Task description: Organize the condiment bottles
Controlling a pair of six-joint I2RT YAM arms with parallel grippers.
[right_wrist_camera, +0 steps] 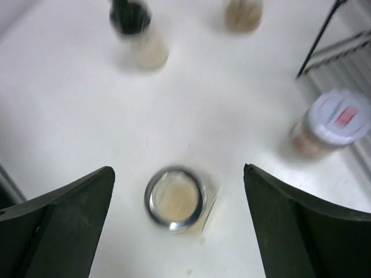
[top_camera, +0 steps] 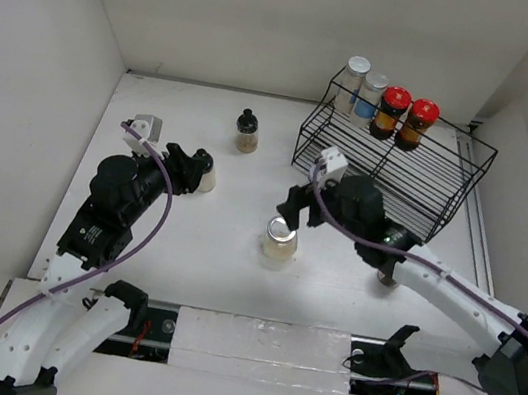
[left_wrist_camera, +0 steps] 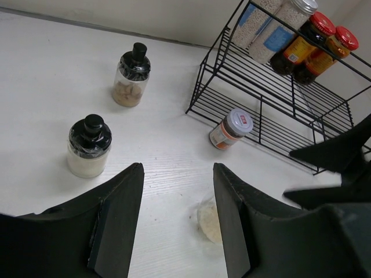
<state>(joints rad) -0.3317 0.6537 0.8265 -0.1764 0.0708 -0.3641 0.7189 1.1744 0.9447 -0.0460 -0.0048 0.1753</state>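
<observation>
Two clear bottles and two dark red-capped bottles stand on the top tier of the black wire rack. A clear jar with a silver rim stands mid-table. My right gripper hovers open just above it, and the jar sits between and below its jaws. My left gripper is open and empty beside a black-capped jar of white powder. A black-capped jar of brown bits stands farther back. A white-capped jar rests at the rack's front foot.
White walls close in the table on the left, back and right. The rack fills the back right corner, and its lower tier is bare wire. My right arm stretches across the right side of the table.
</observation>
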